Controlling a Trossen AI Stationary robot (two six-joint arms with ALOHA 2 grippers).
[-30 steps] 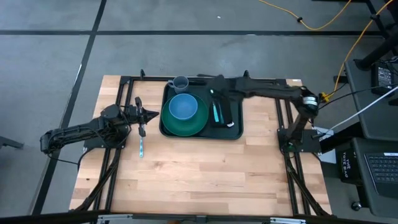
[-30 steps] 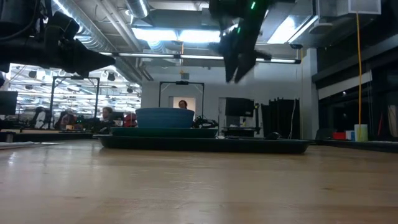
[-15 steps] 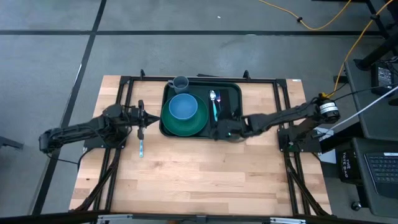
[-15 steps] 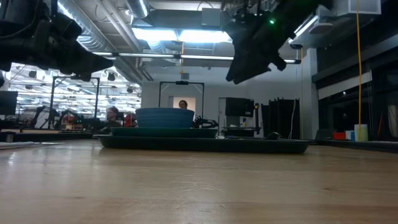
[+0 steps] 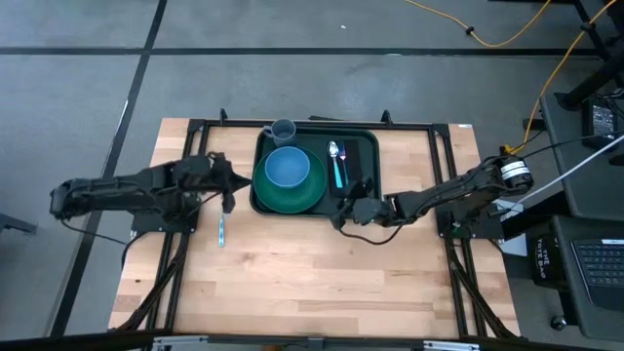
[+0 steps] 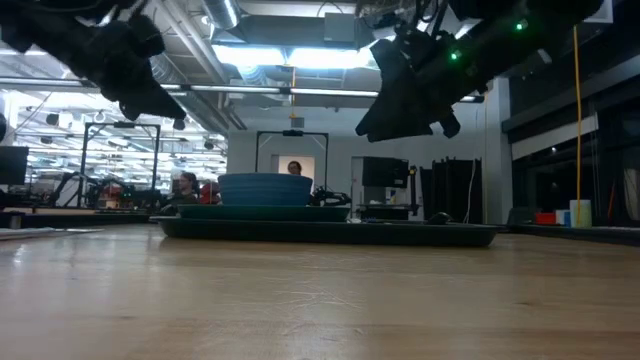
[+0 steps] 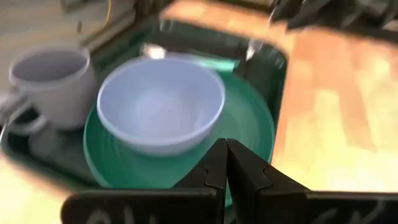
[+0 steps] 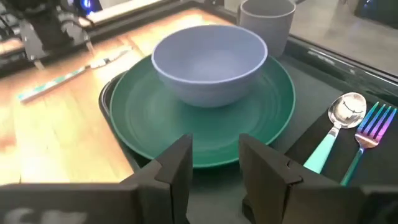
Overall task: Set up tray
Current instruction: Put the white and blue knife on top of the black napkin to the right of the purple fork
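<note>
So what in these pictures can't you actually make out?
- The utensil on the table beside the tray: too small in the high view, blurred in the right wrist view, so its type is unclear.
- The napkin under the spoon and fork: partly covered by them and cut off by the edge.
- The mug and its contents: blurred in the left wrist view.
- The tray's contents in the low view: hidden behind its rim.

floor [image 5: 390, 88]: grey, crossed by dark lines, a yellow cable [image 5: 507, 39] trailing over it
table [image 5: 312, 283]: pale wood planks
ceiling [image 6: 270, 30]: exposed ducts and bright strip lights
far room: monitors, desks, two seated people [image 6: 185, 185], dark cabinets
side desk [image 5: 595, 253]: laptop keyboard, beside the table
</note>
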